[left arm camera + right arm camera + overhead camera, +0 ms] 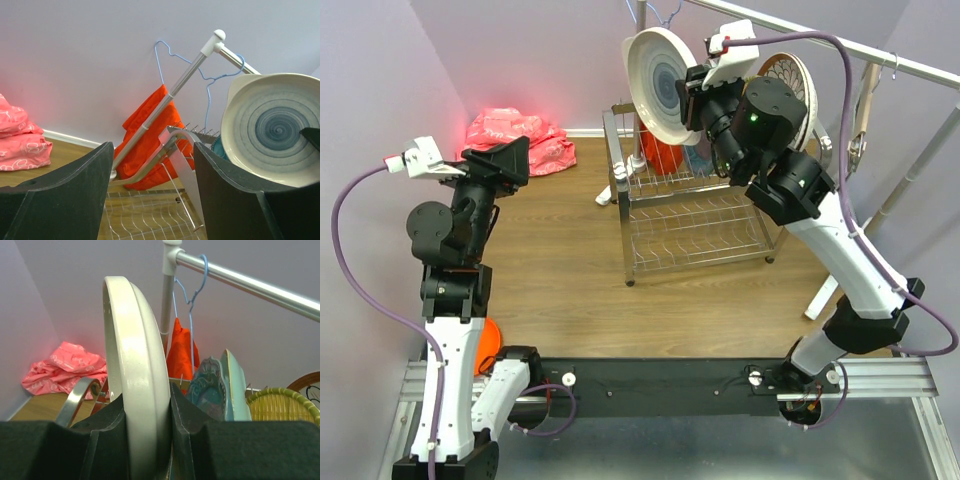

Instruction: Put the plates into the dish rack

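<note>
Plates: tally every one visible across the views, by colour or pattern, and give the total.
grey-swirl plate: 1
teal scalloped plate: 1
mint dish: 1
woven-yellow plate: 1
white patterned plate: 1
orange plate, partly hidden: 1
Total: 6

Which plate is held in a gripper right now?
The grey-swirl plate, clamped on edge in the right gripper above the dish rack; the teal scalloped plate stands upright, in no gripper.
</note>
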